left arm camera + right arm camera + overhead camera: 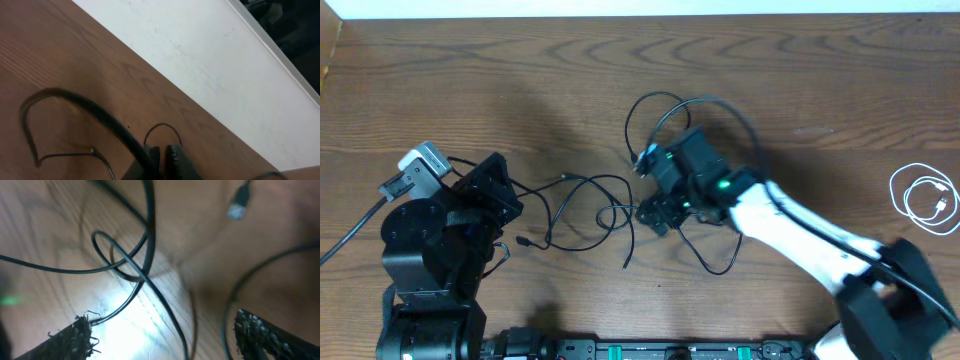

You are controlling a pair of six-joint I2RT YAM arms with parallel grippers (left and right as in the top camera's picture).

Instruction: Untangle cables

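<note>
Two thin black cables lie crossed and looped at the middle of the table, with one loop reaching toward the far side. My right gripper is open and low over the tangle. In the right wrist view its fingers straddle the crossing black strands, and a plug end lies beyond. My left gripper is shut, and a thin black cable loop comes out at its fingertips. The white cable lies coiled at the far right, apart from the black ones.
The table's far edge meets a white surface. The black cable in my left gripper crosses the left wrist view. The left arm's base stands at the front left, and the right arm stretches across the front right.
</note>
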